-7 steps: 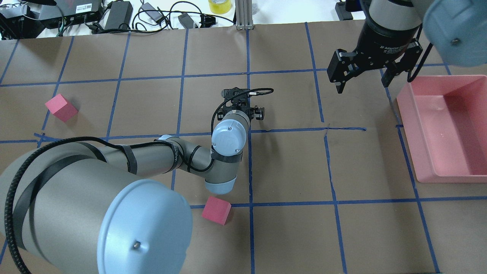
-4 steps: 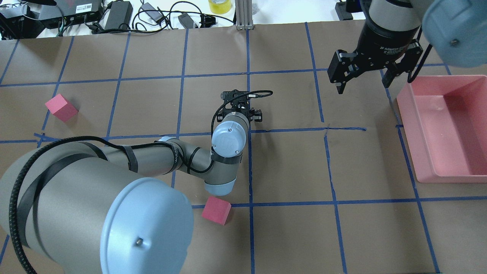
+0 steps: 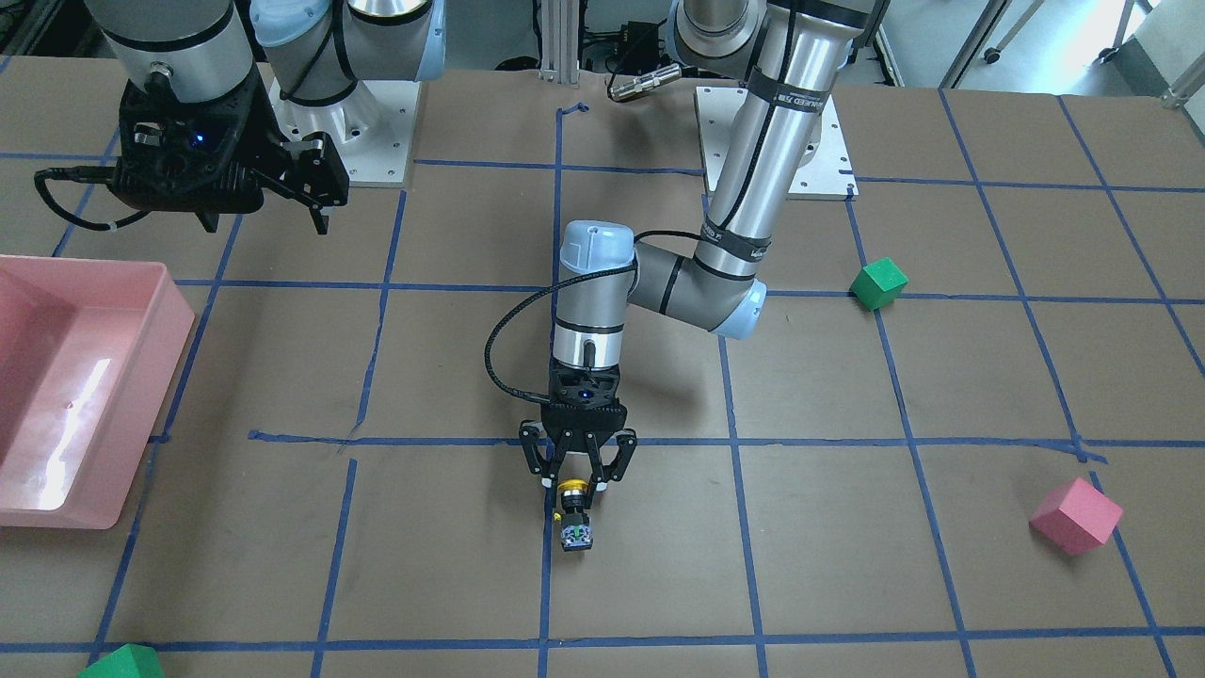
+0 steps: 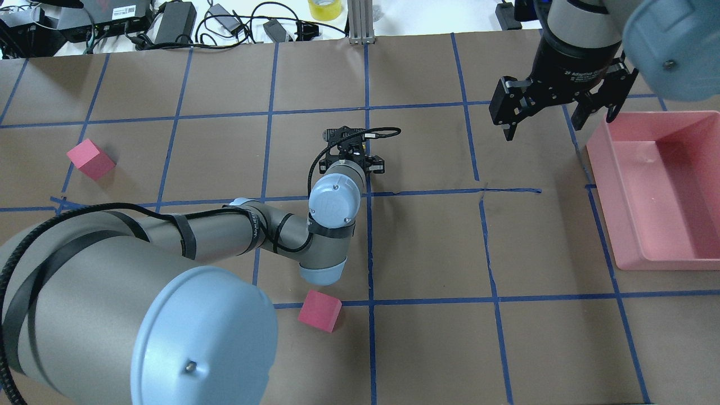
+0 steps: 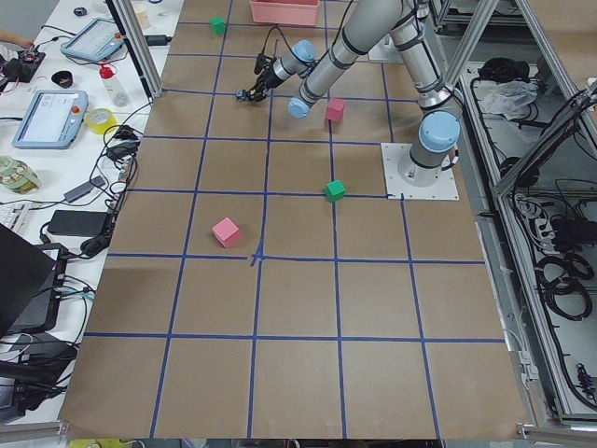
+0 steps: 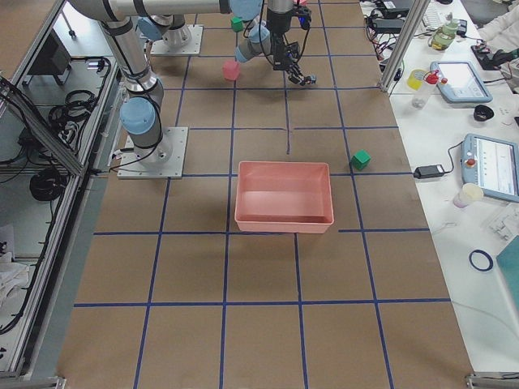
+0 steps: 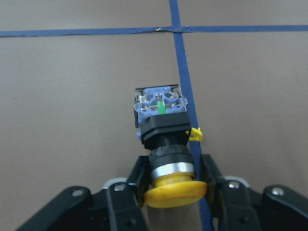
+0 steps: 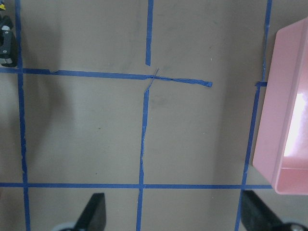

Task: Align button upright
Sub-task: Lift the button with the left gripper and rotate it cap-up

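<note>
The button (image 3: 572,516) lies on its side on the brown paper by a blue tape line, with its yellow cap towards the robot and its greyish contact block away from it. My left gripper (image 3: 576,486) points down over it, fingers closed on the black collar just under the cap. The left wrist view shows the button (image 7: 163,139) between the fingers (image 7: 137,178). In the overhead view the wrist hides the button and most of the left gripper (image 4: 353,157). My right gripper (image 4: 557,126) hangs open and empty above the table, near the pink tray.
A pink tray (image 4: 619,225) stands at the robot's right. Pink cubes (image 4: 90,159) (image 4: 319,311) lie on the robot's left side. Green cubes (image 3: 878,282) (image 3: 122,664) lie apart on the paper. Cables and power bricks (image 4: 174,22) sit beyond the far edge.
My left gripper's linkages have drawn in around the button, and its wrist has shifted slightly left and away. My right gripper has moved a little to the right, still open.
</note>
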You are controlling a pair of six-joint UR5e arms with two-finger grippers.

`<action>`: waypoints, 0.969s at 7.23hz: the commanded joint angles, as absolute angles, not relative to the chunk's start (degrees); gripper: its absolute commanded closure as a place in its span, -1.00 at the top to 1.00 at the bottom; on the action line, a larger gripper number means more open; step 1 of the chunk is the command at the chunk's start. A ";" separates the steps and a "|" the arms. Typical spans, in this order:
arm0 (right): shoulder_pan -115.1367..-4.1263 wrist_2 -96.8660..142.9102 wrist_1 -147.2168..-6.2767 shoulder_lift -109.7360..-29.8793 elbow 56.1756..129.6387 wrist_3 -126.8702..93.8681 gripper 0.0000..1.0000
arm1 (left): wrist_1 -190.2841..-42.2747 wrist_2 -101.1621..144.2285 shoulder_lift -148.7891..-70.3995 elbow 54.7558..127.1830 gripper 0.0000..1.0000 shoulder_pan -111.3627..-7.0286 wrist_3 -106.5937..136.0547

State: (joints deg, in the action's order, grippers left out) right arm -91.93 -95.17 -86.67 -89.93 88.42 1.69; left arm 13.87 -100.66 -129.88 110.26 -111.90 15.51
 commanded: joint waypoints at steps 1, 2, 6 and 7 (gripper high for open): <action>-91.93 -94.92 -86.66 -90.17 87.98 1.84 1.00 | 7.09 -97.15 -125.01 109.78 -1.00 -109.26 17.90; -91.93 -94.49 -86.66 -90.52 87.98 2.02 1.00 | -1.50 -93.20 -121.94 107.60 -1.00 -107.68 23.41; -91.93 -93.60 -87.54 -90.62 87.89 2.81 1.00 | -47.36 -76.17 -115.76 94.25 -1.00 -105.12 51.62; -91.93 -93.52 -87.63 -90.62 87.98 2.64 1.00 | -56.94 -70.11 -115.75 92.22 -1.00 -103.81 57.42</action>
State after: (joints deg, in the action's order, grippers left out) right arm -91.91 -93.61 -87.47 -90.63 87.91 2.76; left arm -44.77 -77.12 -116.10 95.16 -105.09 49.71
